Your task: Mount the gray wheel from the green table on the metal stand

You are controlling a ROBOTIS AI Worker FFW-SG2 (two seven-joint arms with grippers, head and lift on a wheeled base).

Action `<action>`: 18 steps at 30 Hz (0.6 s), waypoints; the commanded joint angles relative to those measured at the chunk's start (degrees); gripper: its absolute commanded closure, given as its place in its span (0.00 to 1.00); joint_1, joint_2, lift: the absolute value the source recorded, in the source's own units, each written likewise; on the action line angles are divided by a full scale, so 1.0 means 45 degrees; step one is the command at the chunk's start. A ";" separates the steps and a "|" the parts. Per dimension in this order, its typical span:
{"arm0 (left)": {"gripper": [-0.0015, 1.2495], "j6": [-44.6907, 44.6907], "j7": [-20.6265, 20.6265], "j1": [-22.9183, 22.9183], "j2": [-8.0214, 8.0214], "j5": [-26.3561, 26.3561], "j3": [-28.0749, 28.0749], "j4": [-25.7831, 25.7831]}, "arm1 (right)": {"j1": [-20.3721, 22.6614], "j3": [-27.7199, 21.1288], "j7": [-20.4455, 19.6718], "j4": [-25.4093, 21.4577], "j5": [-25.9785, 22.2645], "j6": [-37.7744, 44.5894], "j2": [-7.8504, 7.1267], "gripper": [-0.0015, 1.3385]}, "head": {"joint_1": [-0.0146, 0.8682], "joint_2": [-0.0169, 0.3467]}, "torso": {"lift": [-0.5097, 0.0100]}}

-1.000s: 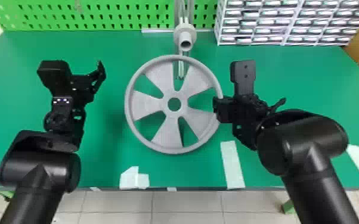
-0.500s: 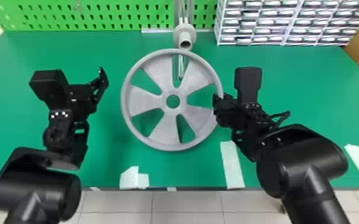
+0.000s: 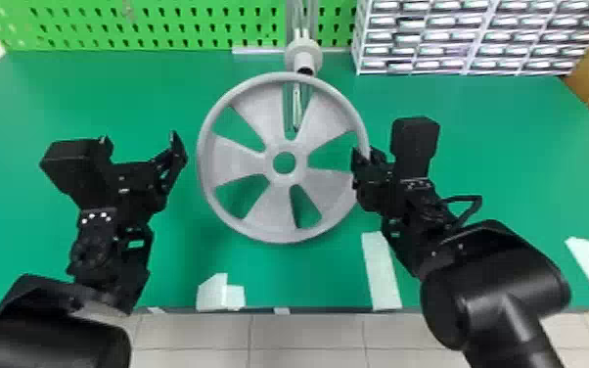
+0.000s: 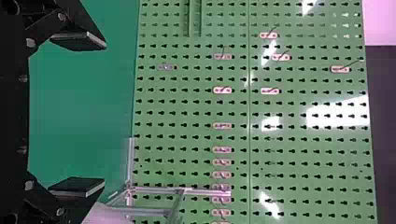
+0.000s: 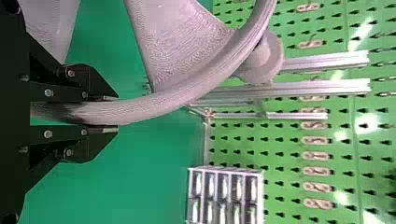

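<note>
In the head view the gray wheel (image 3: 232,162) is held off the green table (image 3: 161,98), its spoked face toward the camera. My right gripper (image 3: 368,155) is shut on the rim at the wheel's right side; in the right wrist view the right gripper (image 5: 109,114) has the rim (image 5: 154,106) between its fingers. Just beyond the wheel's top edge stands the metal stand (image 3: 302,19) with its round gray hub (image 3: 303,51). My left gripper (image 3: 142,142) is open and empty, left of the wheel; in the left wrist view the left gripper (image 4: 77,114) has its fingers wide apart.
A green pegboard (image 3: 161,24) runs along the table's back. Right of the stand is a rack of small drawers (image 3: 472,36). White tape pieces (image 3: 381,271) lie along the table's front edge.
The wheel, gripped by my right gripper, has shifted slightly up toward the stand and a little left. My left gripper has turned and stayed open, moving slightly closer to the wheel.
</note>
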 commanded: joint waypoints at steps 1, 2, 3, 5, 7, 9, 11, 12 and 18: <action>0.19 0.0327 0.0000 0.0303 0.0004 0.0122 0.0038 -0.0529 | 0.0093 -0.0022 0.0031 0.0121 0.0260 -0.0876 -0.0012 0.88 | 1.00 0.19 | 0.79; 0.19 0.0366 0.0000 0.0343 0.0004 0.0122 0.0038 -0.0588 | 0.0093 -0.0022 0.0051 0.0141 0.0299 -0.0954 -0.0012 0.88 | 1.00 0.19 | 0.79; 0.19 0.0444 0.0000 0.0362 0.0004 0.0181 0.0038 -0.0666 | 0.0093 -0.0022 0.0051 0.0160 0.0318 -0.0993 0.0007 0.88 | 1.00 0.19 | 0.79; 0.19 0.0483 0.0000 0.0401 0.0004 0.0298 0.0019 -0.0822 | 0.0113 -0.0041 0.0129 0.0258 0.0377 -0.1384 0.0007 0.88 | 1.00 0.19 | 0.79; 0.19 0.0483 0.0000 0.0460 0.0004 0.0415 0.0019 -0.0959 | 0.0132 -0.0061 0.0149 0.0316 0.0396 -0.1638 0.0007 0.88 | 1.00 0.19 | 0.79; 0.19 0.0620 0.0000 0.0518 0.0004 0.0493 0.0019 -0.1135 | 0.0152 -0.0061 0.0149 0.0316 0.0435 -0.1755 0.0027 0.88 | 1.00 0.19 | 0.79; 0.19 0.0698 0.0000 0.0616 0.0004 0.0630 0.0019 -0.1291 | 0.0152 -0.0080 0.0149 0.0336 0.0513 -0.1931 0.0047 0.88 | 1.00 0.19 | 0.79; 0.19 0.0737 0.0000 0.0655 0.0023 0.0708 -0.0001 -0.1369 | 0.0171 -0.0100 0.0149 0.0355 0.0513 -0.1989 0.0066 0.88 | 1.00 0.19 | 0.79; 0.19 0.0952 0.0019 0.0714 0.0141 0.1313 -0.0137 -0.1642 | 0.0210 -0.0158 0.0149 0.0512 0.0592 -0.2595 0.0125 0.88 | 1.00 0.19 | 0.79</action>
